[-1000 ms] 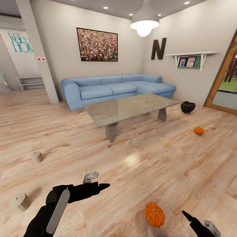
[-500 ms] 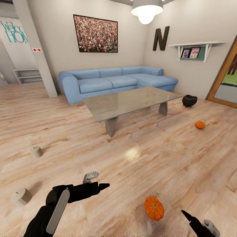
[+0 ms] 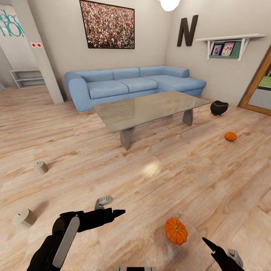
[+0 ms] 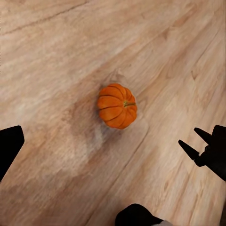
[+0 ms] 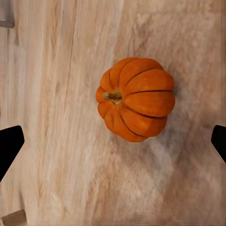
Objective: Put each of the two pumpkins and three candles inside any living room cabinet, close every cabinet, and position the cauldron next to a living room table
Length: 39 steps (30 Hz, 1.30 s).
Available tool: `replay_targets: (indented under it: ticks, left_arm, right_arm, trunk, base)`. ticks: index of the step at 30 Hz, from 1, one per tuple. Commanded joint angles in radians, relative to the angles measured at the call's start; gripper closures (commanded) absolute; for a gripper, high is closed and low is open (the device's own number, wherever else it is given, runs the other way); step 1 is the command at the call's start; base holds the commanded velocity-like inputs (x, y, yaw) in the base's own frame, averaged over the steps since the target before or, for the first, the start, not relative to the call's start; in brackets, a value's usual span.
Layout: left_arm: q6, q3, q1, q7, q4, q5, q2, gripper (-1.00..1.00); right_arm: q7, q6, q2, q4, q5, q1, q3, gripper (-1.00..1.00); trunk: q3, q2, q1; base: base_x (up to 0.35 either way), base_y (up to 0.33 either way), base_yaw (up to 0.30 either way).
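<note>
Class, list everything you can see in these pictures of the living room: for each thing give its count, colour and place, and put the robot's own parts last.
pumpkins: 2, orange; one on the floor near the robot, one far right on the floor
candles: 2, beige; both on the floor at left, one near, one farther
cauldron: 1, black; on the floor beyond the table's right end
table: 1, grey; mid-room, before the sofa
sofa: 1, blue; against the back wall
picture: 1, dark-framed; above the sofa
letter N: 1, dark; right wall
shelf: 1, white; right wall, holding photos
left gripper: 1, black; open, above the floor
right gripper: 1, black; open, by the near pumpkin
</note>
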Motion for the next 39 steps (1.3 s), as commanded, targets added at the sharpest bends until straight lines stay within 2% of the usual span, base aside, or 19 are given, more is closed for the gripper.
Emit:
replay_targets:
  ticks: [1, 12, 16, 22, 31, 33, 35, 39]
  left_arm:
    - [0.003, 0.000, -0.001, -0.007, 0.000, -0.006, 0.000, -1.00]
    - [0.003, 0.001, -0.001, -0.007, 0.000, -0.005, 0.000, -1.00]
    - [0.003, 0.000, -0.001, -0.007, 0.000, -0.004, 0.009, -1.00]
    - [0.003, -0.003, -0.001, -0.007, 0.000, 0.031, 0.030, -1.00]
    - [0.003, -0.005, -0.001, -0.007, 0.000, 0.060, 0.034, -1.00]
    - [0.003, -0.005, -0.001, -0.007, 0.000, 0.076, 0.034, -1.00]
    - [0.003, -0.005, -0.001, -0.007, 0.000, 0.108, 0.037, -1.00]
    - [0.008, -0.006, -0.001, -0.007, 0.000, 0.176, 0.060, -1.00]
  right_arm:
    - [0.003, 0.010, 0.000, 0.000, -0.006, 0.000, -0.002, -1.00]
    - [-0.012, 0.006, 0.000, 0.000, -0.006, 0.000, -0.002, -1.00]
    - [-0.013, 0.005, 0.001, 0.000, -0.006, 0.000, -0.001, -1.00]
    - [-0.014, 0.005, 0.000, 0.000, -0.006, 0.000, -0.001, -1.00]
    - [-0.014, 0.006, 0.001, 0.000, -0.006, 0.000, -0.001, -1.00]
    - [-0.014, 0.012, 0.001, 0.000, -0.007, 0.000, -0.001, -1.00]
    - [-0.014, 0.026, 0.001, 0.000, -0.010, 0.000, -0.003, -1.00]
    - [-0.014, 0.119, -0.001, 0.000, -0.016, 0.000, -0.012, -1.00]
  trunk:
    - [-0.005, -0.001, 0.000]
    - [-0.047, -0.003, 0.005]
    - [-0.063, -0.004, 0.007]
    - [-0.086, -0.006, 0.010]
    - [-0.121, -0.008, 0.014]
    - [-0.129, -0.008, 0.015]
    - [-0.136, -0.009, 0.015]
    - [-0.152, -0.009, 0.017]
  base:
    - [0.000, 0.000, 0.000]
    - [0.000, 0.000, 0.000]
    - [0.000, 0.000, 0.000]
    - [0.000, 0.000, 0.000]
    - [0.000, 0.000, 0.000]
    - [0.000, 0.000, 0.000]
    - [0.000, 0.000, 0.000]
    - [0.000, 0.000, 0.000]
